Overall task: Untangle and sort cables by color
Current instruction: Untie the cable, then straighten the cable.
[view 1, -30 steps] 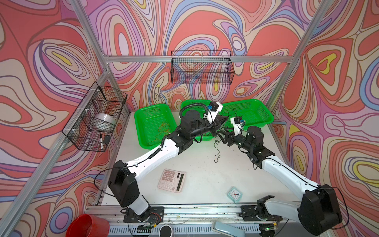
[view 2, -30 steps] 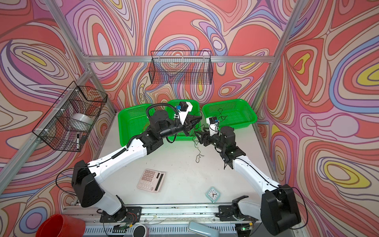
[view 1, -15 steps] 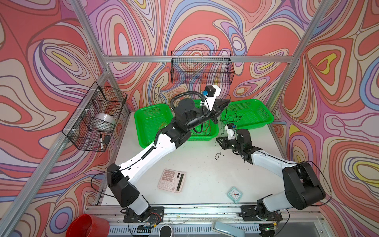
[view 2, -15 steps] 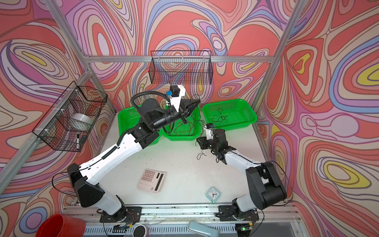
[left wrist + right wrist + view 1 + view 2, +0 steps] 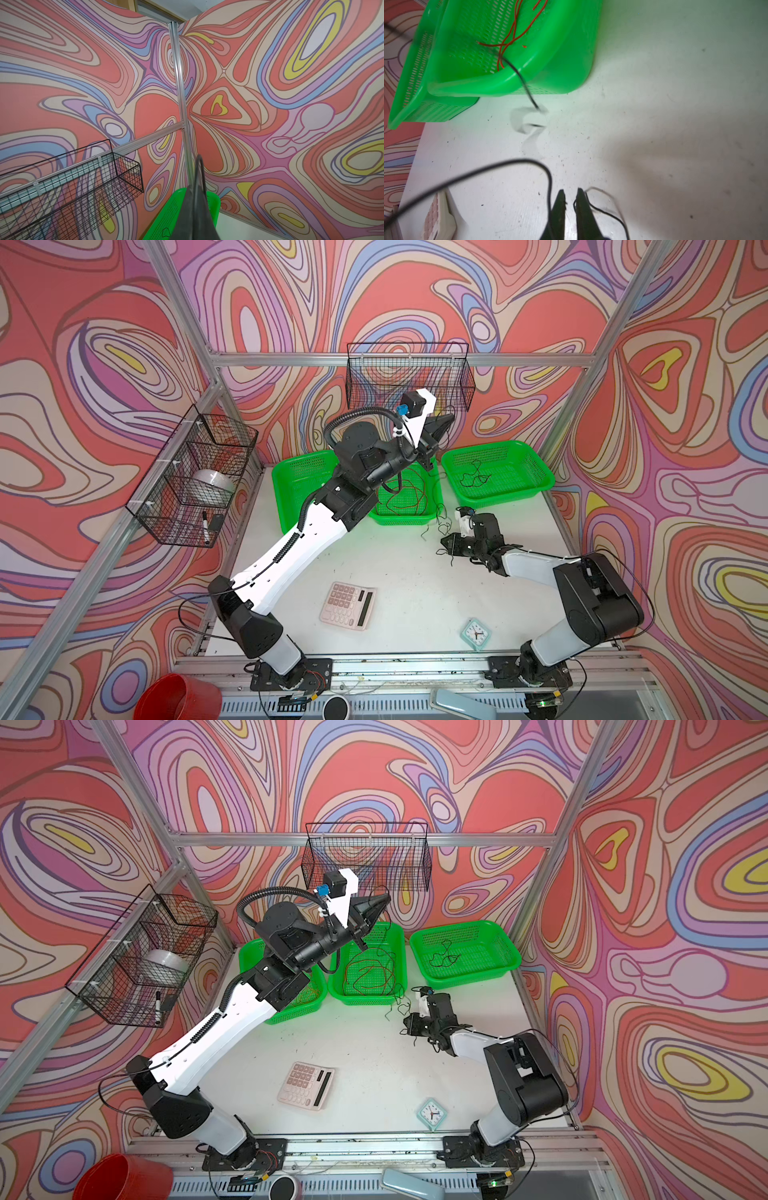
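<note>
Right wrist view: a black cable [image 5: 527, 89] hangs from the left claw, past the green rim of the middle basket [image 5: 467, 87] and down toward the table [image 5: 675, 104]. Loops of red cable [image 5: 508, 44] lie inside that basket. More black strands curve past both sides of the right claw [image 5: 570, 200]. It sits low over the table with only a slit between its fingers, and I cannot tell if a strand is pinched there.

In both top views the left claw [image 5: 448, 419] stands high above the baskets, closed on a loop of the black cable. A second black cable [image 5: 473, 479] lies in the right basket [image 5: 511, 494]. A calculator [image 5: 348, 605] and a small clock [image 5: 475, 632] sit nearer the front.
</note>
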